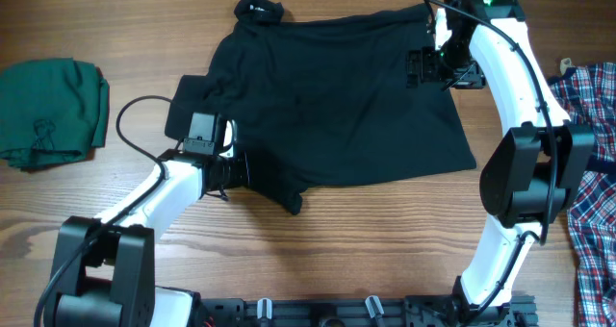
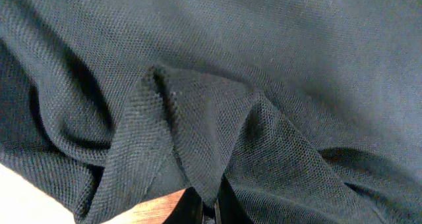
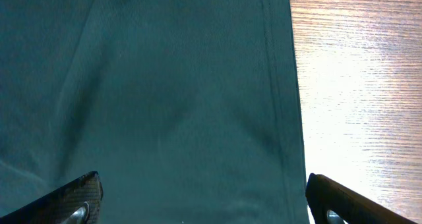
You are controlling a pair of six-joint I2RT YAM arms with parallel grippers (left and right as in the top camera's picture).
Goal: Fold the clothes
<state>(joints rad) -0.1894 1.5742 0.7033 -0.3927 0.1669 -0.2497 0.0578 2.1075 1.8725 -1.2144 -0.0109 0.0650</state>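
Observation:
The black shirt (image 1: pixel 337 106) lies spread on the wooden table in the overhead view, its collar end at the back left and a sleeve flap hanging toward the front. My left gripper (image 1: pixel 252 173) is shut on a pinched fold of the black shirt (image 2: pixel 198 125) at its front left edge. My right gripper (image 1: pixel 423 67) is open and hovers over the shirt's back right edge. In the right wrist view its fingers (image 3: pixel 201 197) straddle the hemmed edge of the shirt (image 3: pixel 165 85).
A dark green folded garment (image 1: pixel 48 111) lies at the far left. A red-white-blue plaid shirt (image 1: pixel 592 173) lies at the right edge. Wooden table (image 1: pixel 366 240) shows in front of the black shirt.

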